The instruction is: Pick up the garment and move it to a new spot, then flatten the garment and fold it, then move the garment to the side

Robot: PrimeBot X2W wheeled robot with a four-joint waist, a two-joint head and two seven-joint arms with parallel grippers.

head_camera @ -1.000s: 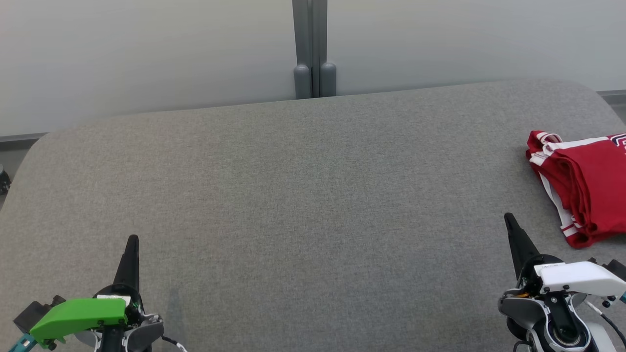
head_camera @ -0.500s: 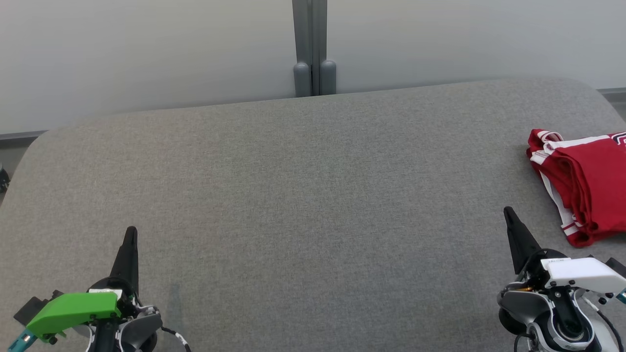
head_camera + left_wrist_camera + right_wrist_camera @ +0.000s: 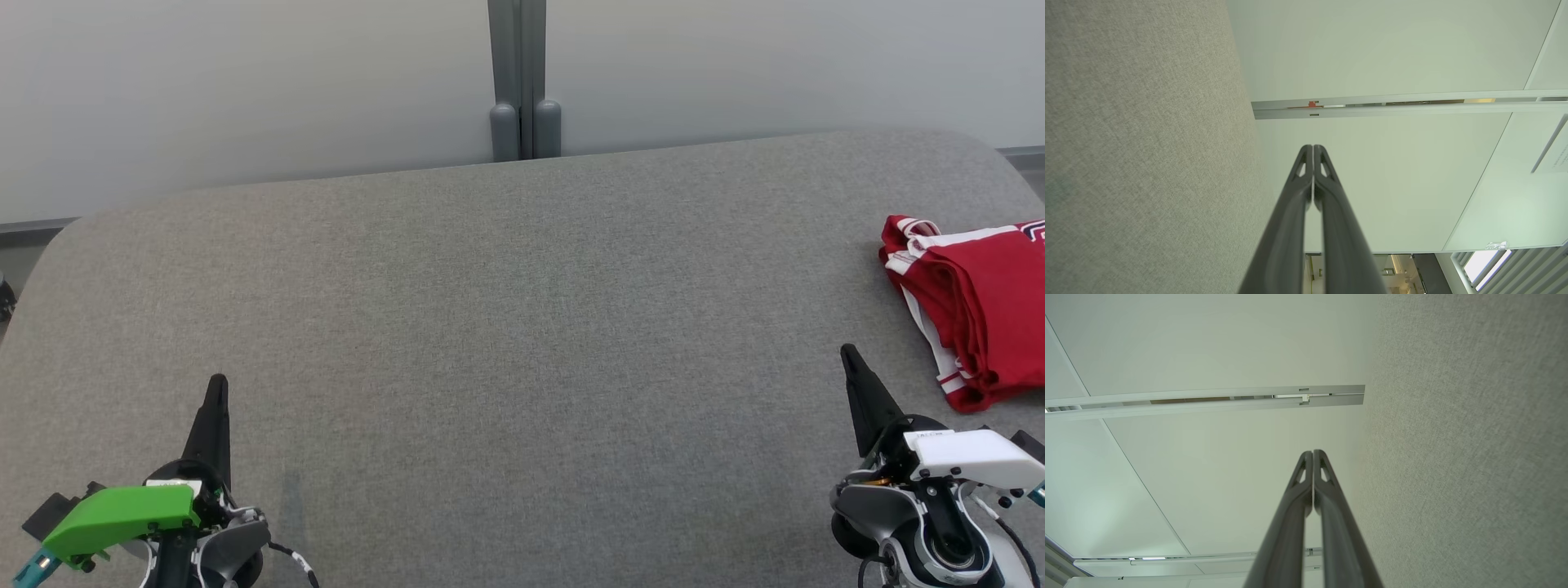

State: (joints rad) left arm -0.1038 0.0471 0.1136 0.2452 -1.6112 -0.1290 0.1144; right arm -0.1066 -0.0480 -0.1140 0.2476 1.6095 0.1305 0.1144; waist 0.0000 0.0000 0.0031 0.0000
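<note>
The garment (image 3: 984, 306), red with white trim, lies folded in a bundle at the right edge of the grey table (image 3: 522, 343) in the head view. My left gripper (image 3: 217, 382) rests at the lower left, shut and empty, far from the garment. My right gripper (image 3: 847, 351) sits at the lower right, shut and empty, a short way left of and below the garment, apart from it. In the left wrist view the left gripper (image 3: 1313, 148) shows its fingers pressed together. The right wrist view shows the right gripper (image 3: 1313, 452) shut the same way.
A pale wall with a grey vertical post (image 3: 522, 82) stands behind the table's far edge. The table's rounded corners show at far left and far right. Wide bare grey cloth stretches between the two grippers.
The whole head view has shifted slightly, so the camera moved. Both grippers stay shut and the garment lies where it was.
</note>
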